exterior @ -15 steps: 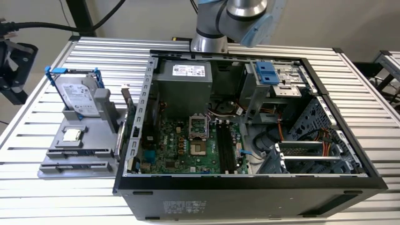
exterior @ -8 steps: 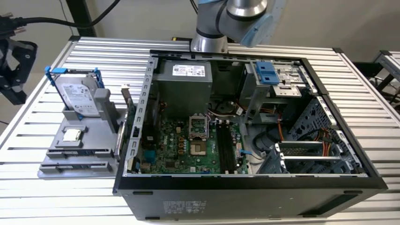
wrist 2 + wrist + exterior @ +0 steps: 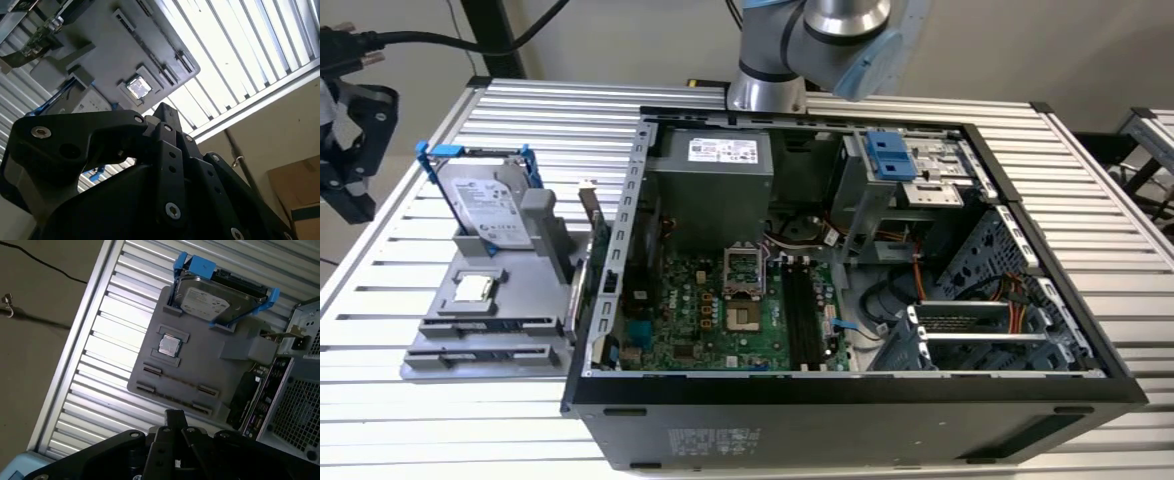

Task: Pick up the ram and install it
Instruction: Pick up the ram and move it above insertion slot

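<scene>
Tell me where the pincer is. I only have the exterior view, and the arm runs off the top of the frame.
Observer: The pincer points down at the gray fixture tray, by the edge with the stick holders.
Operator: Anything in those holders?
Observer: In the first wrist view the stick holders look empty, with bare tray between the end clips.
Operator: What's upright between the tray and the case?
Observer: A dark circuit card standing on edge, small components on its face. I cannot tell what card it is.
</scene>
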{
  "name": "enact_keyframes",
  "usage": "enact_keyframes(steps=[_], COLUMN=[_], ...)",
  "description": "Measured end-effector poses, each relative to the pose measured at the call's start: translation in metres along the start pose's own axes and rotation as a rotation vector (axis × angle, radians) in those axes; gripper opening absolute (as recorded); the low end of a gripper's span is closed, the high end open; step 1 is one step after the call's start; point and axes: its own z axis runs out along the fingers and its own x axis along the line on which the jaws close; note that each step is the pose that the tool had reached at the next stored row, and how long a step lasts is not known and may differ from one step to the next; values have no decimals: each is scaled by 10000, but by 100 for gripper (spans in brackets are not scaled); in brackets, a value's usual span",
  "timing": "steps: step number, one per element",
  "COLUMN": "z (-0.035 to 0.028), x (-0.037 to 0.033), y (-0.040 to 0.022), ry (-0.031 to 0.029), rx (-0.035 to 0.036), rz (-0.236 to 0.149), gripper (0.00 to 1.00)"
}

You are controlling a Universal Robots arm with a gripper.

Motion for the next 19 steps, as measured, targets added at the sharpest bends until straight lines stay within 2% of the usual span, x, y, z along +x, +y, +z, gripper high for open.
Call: enact_keyframes(steps=[4,7,19], z=[0,0,0], x=[0,0,0], y=[0,0,0], ry=[2,13,102], rx=[0,-5,-41], rz=[-16,-257,-2129], gripper=[0,0,0])
